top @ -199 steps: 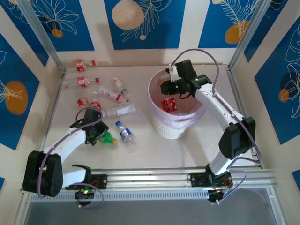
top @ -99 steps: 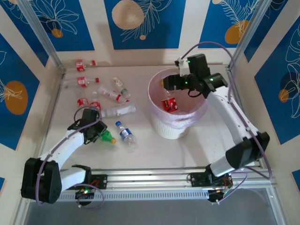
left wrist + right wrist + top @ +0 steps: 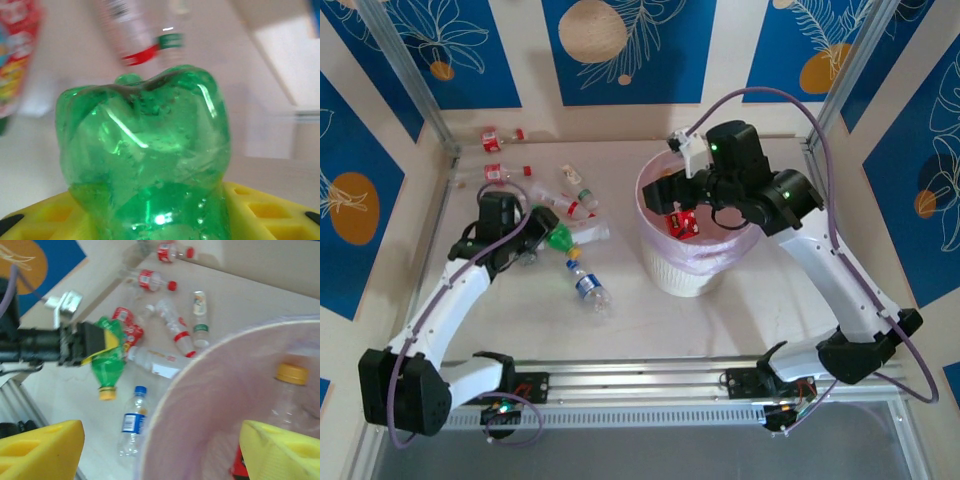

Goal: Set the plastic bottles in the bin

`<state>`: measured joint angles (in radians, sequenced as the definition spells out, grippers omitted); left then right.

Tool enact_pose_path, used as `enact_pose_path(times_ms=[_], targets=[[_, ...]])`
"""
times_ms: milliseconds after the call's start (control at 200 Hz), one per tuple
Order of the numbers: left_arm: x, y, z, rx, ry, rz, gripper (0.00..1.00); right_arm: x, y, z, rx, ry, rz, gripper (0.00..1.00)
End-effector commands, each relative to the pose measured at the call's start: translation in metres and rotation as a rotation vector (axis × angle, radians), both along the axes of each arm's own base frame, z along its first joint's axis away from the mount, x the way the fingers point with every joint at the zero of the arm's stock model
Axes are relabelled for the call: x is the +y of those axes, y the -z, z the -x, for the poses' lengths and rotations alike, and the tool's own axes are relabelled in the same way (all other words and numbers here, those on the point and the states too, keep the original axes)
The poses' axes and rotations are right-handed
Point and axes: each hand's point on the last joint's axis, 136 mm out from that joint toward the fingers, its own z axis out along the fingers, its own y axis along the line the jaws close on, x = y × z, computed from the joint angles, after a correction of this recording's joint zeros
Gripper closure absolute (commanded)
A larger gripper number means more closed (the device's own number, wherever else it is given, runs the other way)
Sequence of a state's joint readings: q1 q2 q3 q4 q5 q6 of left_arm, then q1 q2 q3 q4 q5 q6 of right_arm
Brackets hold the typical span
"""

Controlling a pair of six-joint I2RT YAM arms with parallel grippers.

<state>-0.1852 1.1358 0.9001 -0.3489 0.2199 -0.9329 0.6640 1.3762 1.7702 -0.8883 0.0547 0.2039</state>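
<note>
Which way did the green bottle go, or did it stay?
Yes, it moved. The left gripper carried the green bottle away from the blue-label bottle, which stayed put, toward the far wall.

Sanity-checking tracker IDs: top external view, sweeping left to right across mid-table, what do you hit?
green bottle gripped in the left tool → blue-label bottle lying on the table → bin
</note>
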Motion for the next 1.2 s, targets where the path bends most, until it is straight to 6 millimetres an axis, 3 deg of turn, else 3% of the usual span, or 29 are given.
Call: enact_pose_path(times_ms=[0,120,180,320,420,550,685,815,1110,1195], targets=[[-0.029,-0.054,-0.013,-0.154,0.148,0.126,0.65,0.018,0.0,0.011,0.026,-0.013,0.007,0.18],[-0.042,-0.093,-0.02,-0.289,0.17,0.266,0.72,0.051,0.008,0.019,0.051,-0.051,0.009,0.18],[-0.046,-0.104,-0.019,-0.314,0.182,0.314,0.75,0.068,0.013,0.022,0.059,-0.08,0.006,0.16],[-0.052,-0.118,-0.013,-0.333,0.221,0.354,0.79,0.107,0.026,0.025,0.082,-0.143,0.014,0.12],[-0.054,-0.126,-0.008,-0.35,0.238,0.374,0.8,0.126,0.037,0.015,0.095,-0.154,0.032,0.09],[-0.054,-0.129,-0.004,-0.357,0.237,0.392,0.8,0.14,0.054,-0.005,0.132,-0.138,0.039,0.07],[-0.055,-0.129,-0.005,-0.357,0.229,0.436,0.81,0.161,0.056,-0.01,0.152,-0.176,-0.014,0.06],[-0.058,-0.127,-0.004,-0.349,0.241,0.453,0.82,0.169,0.064,-0.026,0.164,-0.151,-0.022,0.07],[-0.06,-0.127,-0.008,-0.344,0.237,0.483,0.78,0.181,0.071,-0.039,0.167,-0.162,-0.052,0.25],[-0.059,-0.124,-0.008,-0.337,0.235,0.482,0.73,0.181,0.07,-0.04,0.152,-0.157,-0.053,0.32]])
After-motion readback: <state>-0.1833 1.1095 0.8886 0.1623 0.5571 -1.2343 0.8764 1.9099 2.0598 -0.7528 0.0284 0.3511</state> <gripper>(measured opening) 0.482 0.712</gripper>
